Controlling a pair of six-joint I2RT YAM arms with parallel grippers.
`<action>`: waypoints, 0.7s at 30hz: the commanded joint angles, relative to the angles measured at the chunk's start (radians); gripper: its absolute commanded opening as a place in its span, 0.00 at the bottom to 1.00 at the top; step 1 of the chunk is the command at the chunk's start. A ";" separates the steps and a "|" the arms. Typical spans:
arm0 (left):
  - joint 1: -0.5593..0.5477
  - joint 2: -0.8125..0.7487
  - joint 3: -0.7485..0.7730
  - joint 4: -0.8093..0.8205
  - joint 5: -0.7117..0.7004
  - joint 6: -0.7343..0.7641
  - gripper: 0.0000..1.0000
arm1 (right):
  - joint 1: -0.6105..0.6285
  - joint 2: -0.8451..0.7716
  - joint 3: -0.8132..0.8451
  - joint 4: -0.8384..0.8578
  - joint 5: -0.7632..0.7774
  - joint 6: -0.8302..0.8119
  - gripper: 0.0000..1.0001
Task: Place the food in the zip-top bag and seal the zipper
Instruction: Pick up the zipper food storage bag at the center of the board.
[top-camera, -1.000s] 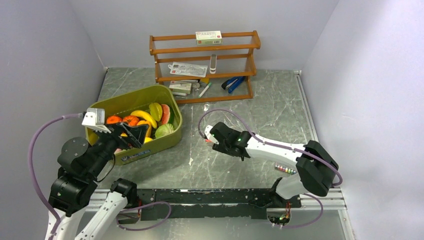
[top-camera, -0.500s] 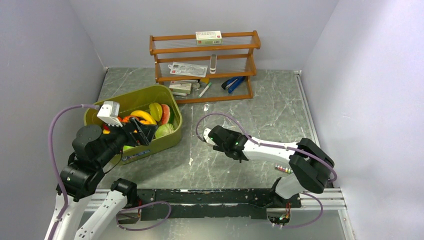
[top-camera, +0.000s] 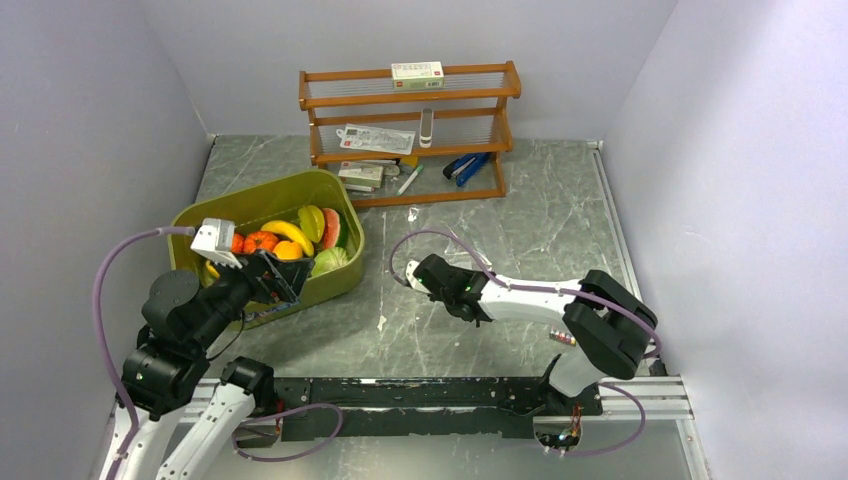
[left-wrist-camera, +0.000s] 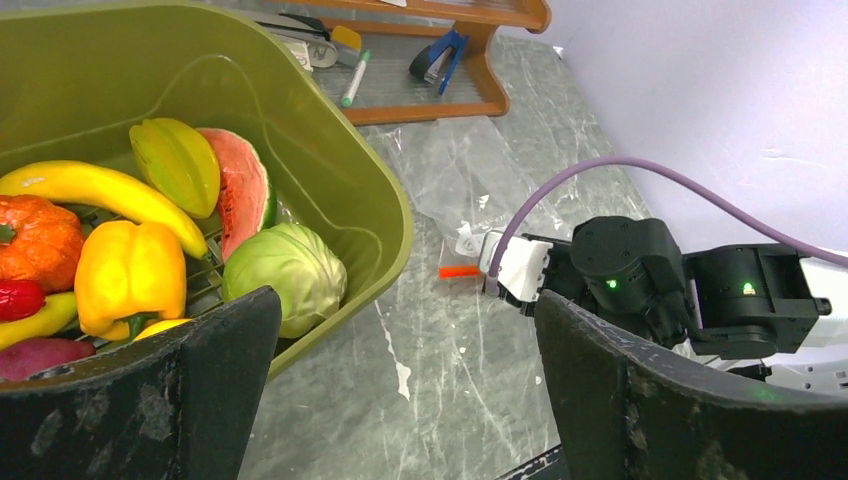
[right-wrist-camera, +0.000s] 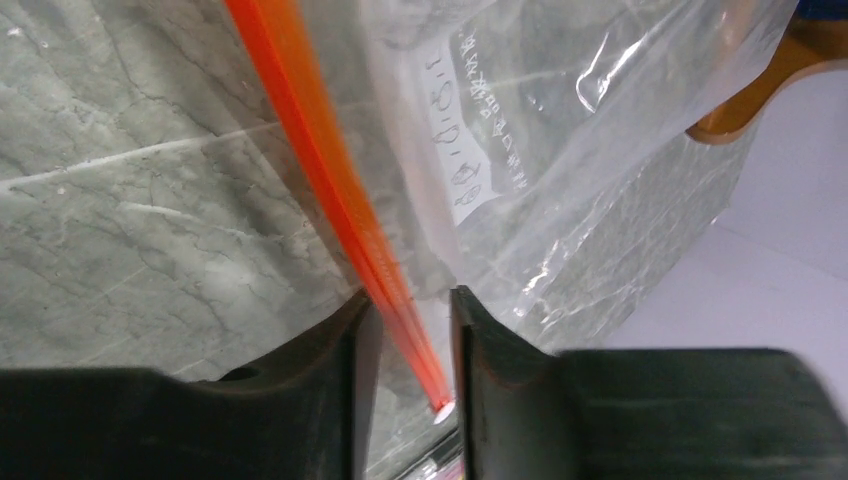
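The food (top-camera: 290, 237) lies in an olive-green tub (top-camera: 335, 283): banana (left-wrist-camera: 100, 190), yellow pepper (left-wrist-camera: 130, 270), green cabbage (left-wrist-camera: 285, 275), watermelon slice (left-wrist-camera: 240, 190) and others. My left gripper (top-camera: 277, 283) is open wide and empty over the tub's near right rim; it also shows in the left wrist view (left-wrist-camera: 400, 390). The clear zip-top bag (left-wrist-camera: 450, 180) lies flat on the table right of the tub. My right gripper (top-camera: 412, 272) is at the bag's near edge. In the right wrist view its jaws (right-wrist-camera: 405, 385) stand narrowly apart with the orange-red zipper (right-wrist-camera: 330, 190) running between them.
A wooden shelf (top-camera: 410, 130) at the back holds white packets, a pen and a blue stapler (top-camera: 468, 165). Grey walls close in left, right and behind. Purple cables loop off both wrists. Marble table (top-camera: 540, 230) lies right of the bag.
My left gripper has moved right and toward the tub's near rim. My right gripper has turned slightly, its jaws closing.
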 joint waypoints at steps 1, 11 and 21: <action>0.010 -0.051 -0.026 0.075 -0.018 0.001 0.96 | 0.004 -0.030 0.005 0.025 0.027 0.004 0.23; 0.009 0.057 0.047 -0.036 -0.069 0.016 0.96 | 0.011 -0.121 0.031 0.042 -0.044 0.071 0.00; 0.009 0.221 0.095 -0.032 0.071 -0.017 0.96 | 0.011 -0.238 0.156 -0.101 -0.101 0.240 0.00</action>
